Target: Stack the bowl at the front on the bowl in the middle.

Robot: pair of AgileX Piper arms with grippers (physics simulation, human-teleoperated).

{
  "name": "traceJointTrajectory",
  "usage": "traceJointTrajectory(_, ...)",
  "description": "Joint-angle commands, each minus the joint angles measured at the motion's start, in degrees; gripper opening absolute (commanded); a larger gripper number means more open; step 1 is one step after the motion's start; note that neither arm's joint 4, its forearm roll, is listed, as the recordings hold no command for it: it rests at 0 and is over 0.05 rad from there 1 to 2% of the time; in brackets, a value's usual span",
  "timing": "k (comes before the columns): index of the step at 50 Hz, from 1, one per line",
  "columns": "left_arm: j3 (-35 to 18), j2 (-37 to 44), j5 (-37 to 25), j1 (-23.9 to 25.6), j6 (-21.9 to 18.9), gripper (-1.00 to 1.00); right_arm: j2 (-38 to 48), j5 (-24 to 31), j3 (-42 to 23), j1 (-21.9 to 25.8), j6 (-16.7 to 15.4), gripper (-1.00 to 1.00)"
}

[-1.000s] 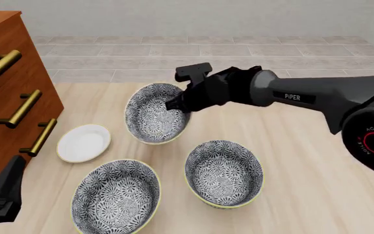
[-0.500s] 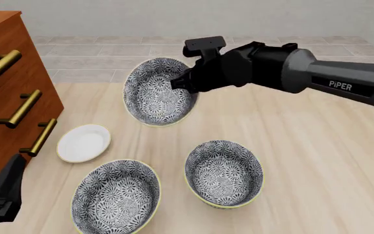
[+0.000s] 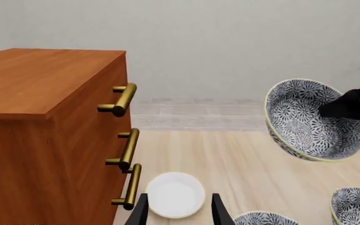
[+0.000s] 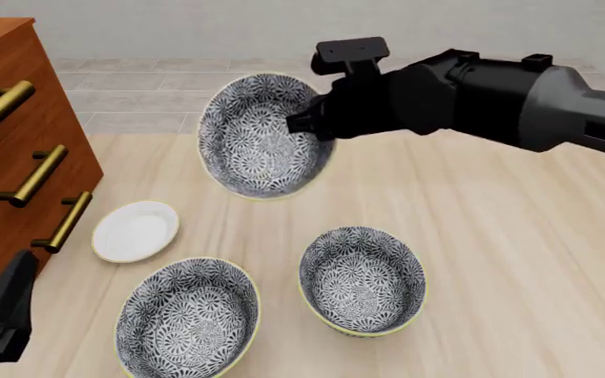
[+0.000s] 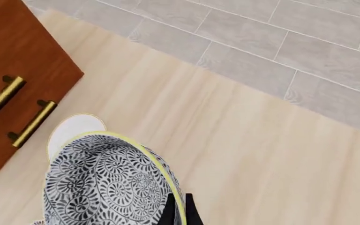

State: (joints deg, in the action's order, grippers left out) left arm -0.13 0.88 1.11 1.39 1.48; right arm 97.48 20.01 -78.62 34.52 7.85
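Up in the air, tipped on its side, the far bowl (image 4: 261, 135), its rim pinched tight by the right gripper (image 4: 300, 124). Down on the table (image 4: 513, 260), the middle bowl (image 4: 362, 279) beside the front bowl (image 4: 188, 319). Left gripper (image 3: 178, 212) low by the dresser (image 4: 13, 150), jaws apart, probably empty.

The pale wooden counter (image 4: 513, 236) carries two patterned bowls, one near its front edge (image 4: 187, 319) and one toward the middle (image 4: 362, 280), a small white plate (image 4: 135, 231), and apparently the wooden drawer chest (image 4: 13, 150).
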Motion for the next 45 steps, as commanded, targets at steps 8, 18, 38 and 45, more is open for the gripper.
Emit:
traceJointTrajectory(8,0.09,-0.66,-0.48,0.32,0.13,1.0,-12.56,-1.64,9.73,0.96,1.25,-1.0)
traceJointTrajectory(18,0.1,-0.72,-0.35,0.81,-0.26,1.0,-16.0,-3.78,15.5,0.99,3.53,-1.0)
traceJointTrajectory(38,0.11,-0.71,-0.54,1.07,-0.65,1.0,-26.15,3.06,22.45,1.23,9.53,-1.0)
traceJointTrajectory(45,0.12,-0.24,-0.37,1.14,-0.88,1.0,-27.08,6.92,22.76,-1.93,8.99,-1.0)
